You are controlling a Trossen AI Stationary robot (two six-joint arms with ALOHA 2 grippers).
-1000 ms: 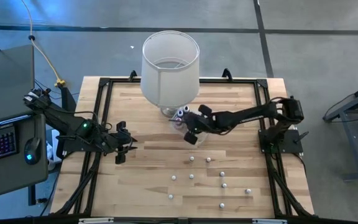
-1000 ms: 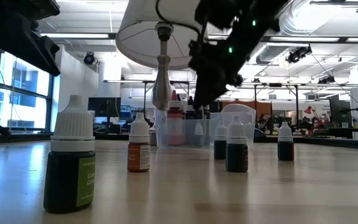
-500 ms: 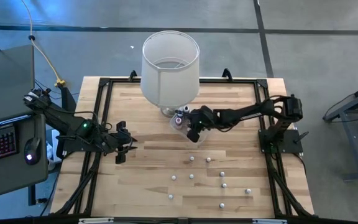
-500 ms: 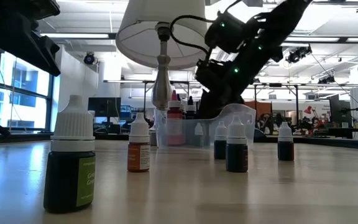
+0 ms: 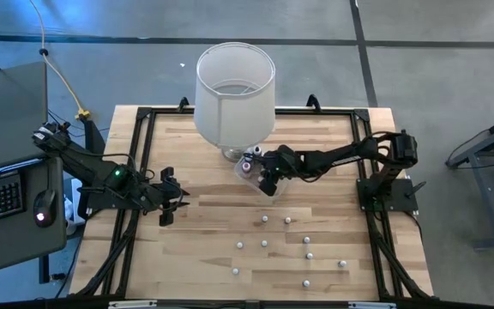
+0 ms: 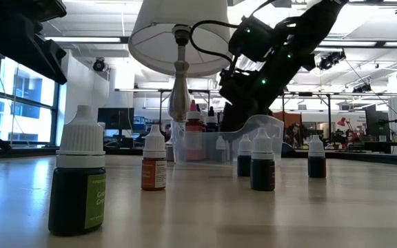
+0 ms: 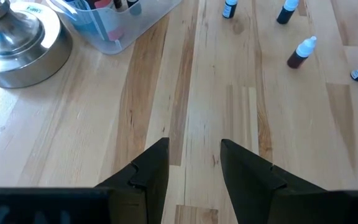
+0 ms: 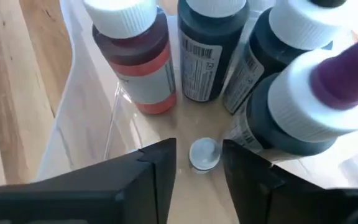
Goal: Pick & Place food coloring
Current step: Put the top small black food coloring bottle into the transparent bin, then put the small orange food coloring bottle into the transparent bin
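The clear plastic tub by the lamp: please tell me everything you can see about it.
The clear plastic tub is a low open container with see-through walls. It stands upright on the wooden table, close beside the lamp's metal base. Inside stand bigger bottles with white caps, reddish and dark ones. One tiny bottle stands below the right hand, whose fingers are open inside the tub.

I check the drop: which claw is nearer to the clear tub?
Right. The right claw is over the tub, fingers apart; the left claw waits far off, near the table's left side.
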